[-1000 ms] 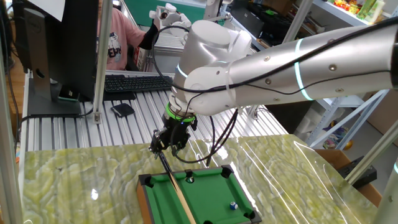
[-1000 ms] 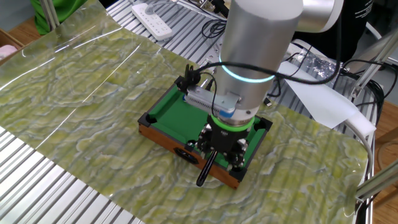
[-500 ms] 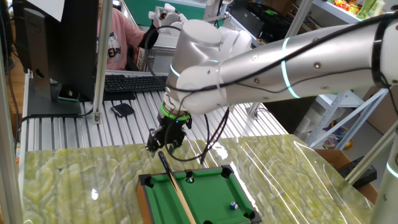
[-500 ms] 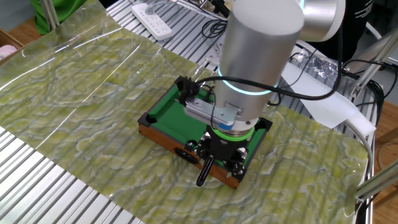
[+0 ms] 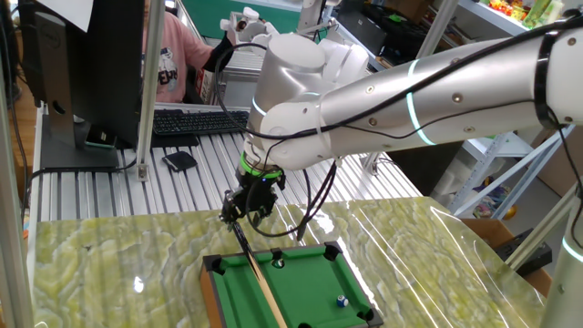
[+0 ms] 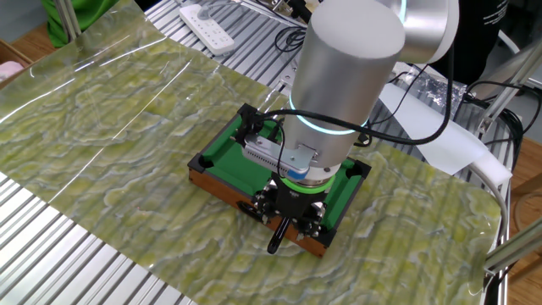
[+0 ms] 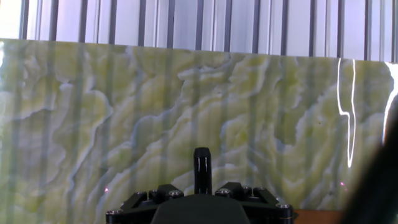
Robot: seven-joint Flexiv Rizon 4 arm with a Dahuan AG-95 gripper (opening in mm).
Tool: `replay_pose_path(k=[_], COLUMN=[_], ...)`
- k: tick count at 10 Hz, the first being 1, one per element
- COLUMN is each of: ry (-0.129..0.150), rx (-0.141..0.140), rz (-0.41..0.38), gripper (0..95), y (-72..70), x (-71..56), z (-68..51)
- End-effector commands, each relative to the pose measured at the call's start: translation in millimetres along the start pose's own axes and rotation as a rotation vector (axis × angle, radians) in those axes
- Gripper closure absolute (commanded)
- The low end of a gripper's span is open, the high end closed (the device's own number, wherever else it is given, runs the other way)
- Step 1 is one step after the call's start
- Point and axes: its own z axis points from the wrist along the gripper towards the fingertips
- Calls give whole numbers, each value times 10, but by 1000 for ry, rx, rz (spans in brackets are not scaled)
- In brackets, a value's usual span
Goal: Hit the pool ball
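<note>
Surface: slatted metal bench (image 5: 109, 182) with a green marbled mat (image 6: 127, 127) laid over it.
Background: keyboard (image 5: 196, 121), dark monitor (image 5: 91, 64) and a person in a pink shirt (image 5: 168, 64) behind the bench; white power strip (image 6: 207, 19) at the far edge in the other fixed view.
Pool table (image 5: 314, 287): small, green felt, wooden sides, black corner pockets; sits on the mat.
Arm (image 5: 410, 87): silver, reaches in from the right, wrist pointing down over one long side of the pool table.
Gripper (image 5: 244, 208): black, fingers pinching the dark butt of the cue.
Cue (image 5: 260, 282): wooden shaft slants from the gripper down across the felt; its black butt end sticks out past the fingers in the hand view (image 7: 202, 169) and in the other fixed view (image 6: 279, 235).
Ball (image 5: 342, 299): blue with a white patch, on the felt near the right rail, well apart from the cue.
Side pocket (image 5: 279, 262): dark with a pale spot, at the rail just beside the shaft, near the gripper end.
</note>
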Motion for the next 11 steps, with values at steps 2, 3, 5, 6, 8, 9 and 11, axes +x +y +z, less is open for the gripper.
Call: replay_pose_path(k=[2,3,5,6,8,9,11], ry=[4,4,4,3,1,1,2], rx=[4,5,7,7,11,13,20], rz=[5,4,-2,-5,-2,-1,-2], gripper=[570,570,570,570,570,570,570], y=[-2,-6,-22,-25,-10,-8,2], x=[8,5,-5,-14,-37,-40,-54], z=[3,11,42,65,111,117,150])
